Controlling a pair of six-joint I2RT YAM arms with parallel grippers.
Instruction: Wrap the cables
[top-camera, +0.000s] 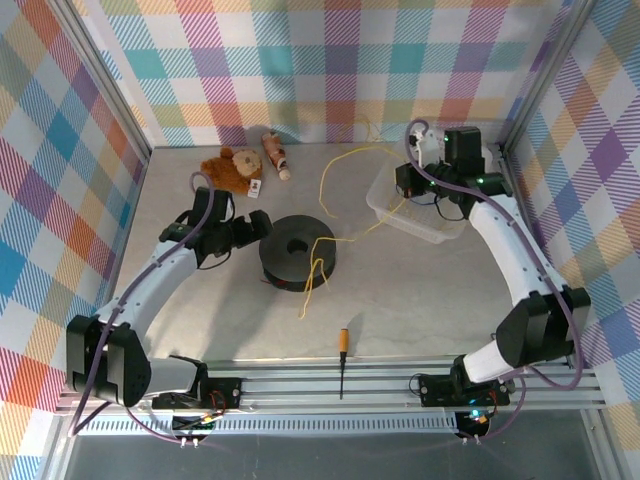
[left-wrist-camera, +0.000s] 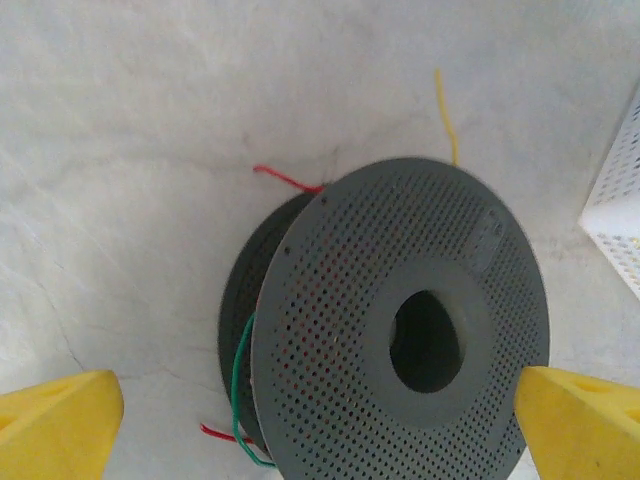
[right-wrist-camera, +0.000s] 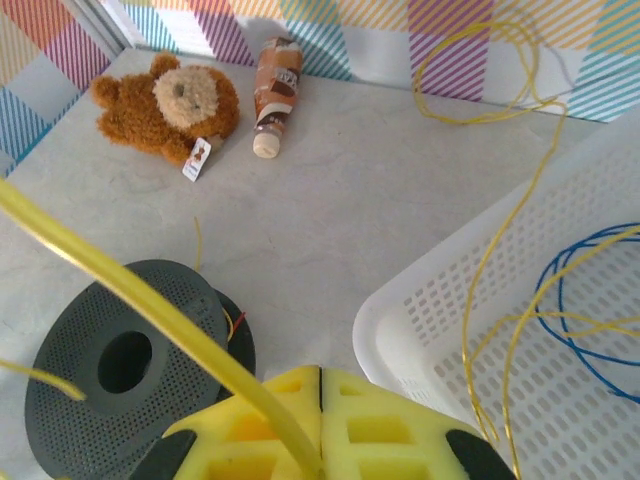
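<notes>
Yellow cables (right-wrist-camera: 150, 300) run in thin loose loops across the pale table (top-camera: 200, 320). One strand trails off the dark grey perforated spool (left-wrist-camera: 400, 300) toward the near edge, and another curls up toward the back wall and over into the white slotted basket (right-wrist-camera: 440, 310).

In the right wrist view, the right gripper (right-wrist-camera: 320, 425) has its yellow fingers (right-wrist-camera: 380, 430) pressed together. One cable strand is pinched at the seam between them and stretches taut up and to the left, across the spool's flange. More yellow loops lie inside the basket just beside those fingers, tangled with a blue wire (right-wrist-camera: 570, 290).

The left gripper (left-wrist-camera: 320, 430) has its fingers (left-wrist-camera: 60, 425) spread wide and holds nothing. The spool lies flat between and just beyond them. Whether the fingers touch the flange cannot be told. Red and green wire ends poke out from the spool's core, and a short yellow cable end shows on the table behind its rim.

A brown teddy bear (right-wrist-camera: 165, 105) and a small brown bottle (right-wrist-camera: 275, 85) lie near the back wall. An orange-handled screwdriver (top-camera: 343, 360) lies at the near edge, apart from the cables.
</notes>
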